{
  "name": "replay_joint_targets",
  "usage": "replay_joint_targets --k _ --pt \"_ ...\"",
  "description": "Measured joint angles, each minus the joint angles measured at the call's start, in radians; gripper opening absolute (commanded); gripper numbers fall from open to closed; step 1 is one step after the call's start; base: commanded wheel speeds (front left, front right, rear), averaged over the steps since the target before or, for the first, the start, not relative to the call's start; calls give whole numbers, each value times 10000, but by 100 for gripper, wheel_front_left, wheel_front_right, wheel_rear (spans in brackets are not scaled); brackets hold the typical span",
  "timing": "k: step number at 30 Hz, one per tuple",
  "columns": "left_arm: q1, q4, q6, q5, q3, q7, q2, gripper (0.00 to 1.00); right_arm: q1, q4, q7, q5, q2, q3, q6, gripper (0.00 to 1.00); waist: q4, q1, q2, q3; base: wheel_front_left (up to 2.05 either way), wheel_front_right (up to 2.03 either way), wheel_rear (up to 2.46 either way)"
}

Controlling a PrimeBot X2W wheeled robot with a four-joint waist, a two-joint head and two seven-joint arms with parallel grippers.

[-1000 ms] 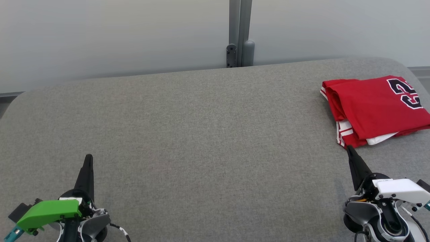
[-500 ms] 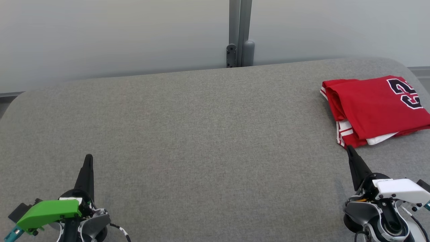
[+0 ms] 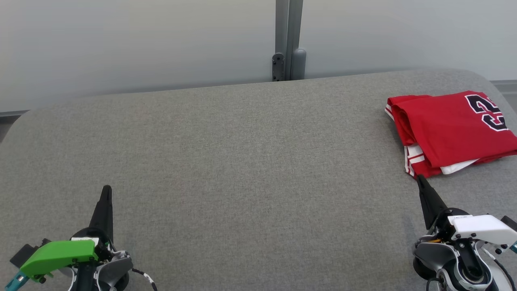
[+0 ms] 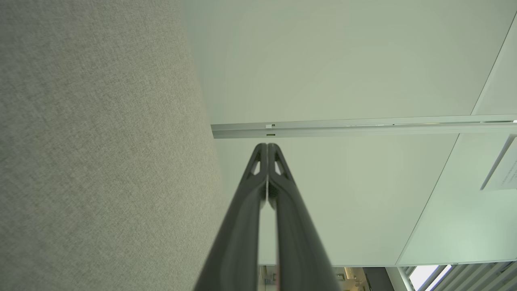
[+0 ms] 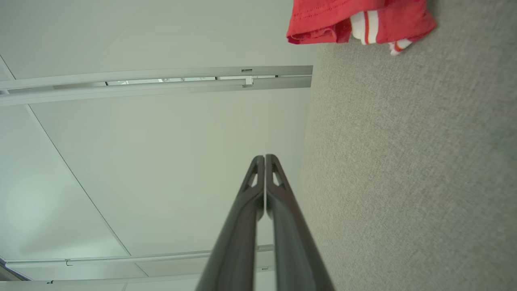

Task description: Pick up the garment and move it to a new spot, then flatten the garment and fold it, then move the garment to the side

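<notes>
The garment (image 3: 450, 131), a red jersey with white trim and a dark number, lies folded at the far right of the grey fabric table (image 3: 242, 161); its near edge also shows in the right wrist view (image 5: 355, 20). My right gripper (image 3: 420, 178) is shut and empty, its tip just short of the garment's near corner. At the lower left my left gripper (image 3: 106, 189) is shut too, holding nothing, far from the garment. Both wrist views show the fingertips pressed together, left gripper (image 4: 267, 145) and right gripper (image 5: 264, 157).
A pale wall with a grey vertical post (image 3: 287, 40) stands behind the table's far edge. The table's rounded corners curve away at the far left and far right. The broad grey surface stretches between the two grippers.
</notes>
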Motion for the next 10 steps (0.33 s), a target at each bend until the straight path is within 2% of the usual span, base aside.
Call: replay_joint_targets --k 10 --pt "0 0 0 -2 0 0 0 0 0 0 0 -2 2 -6 0 0 0 0 0 0 0 0 0"
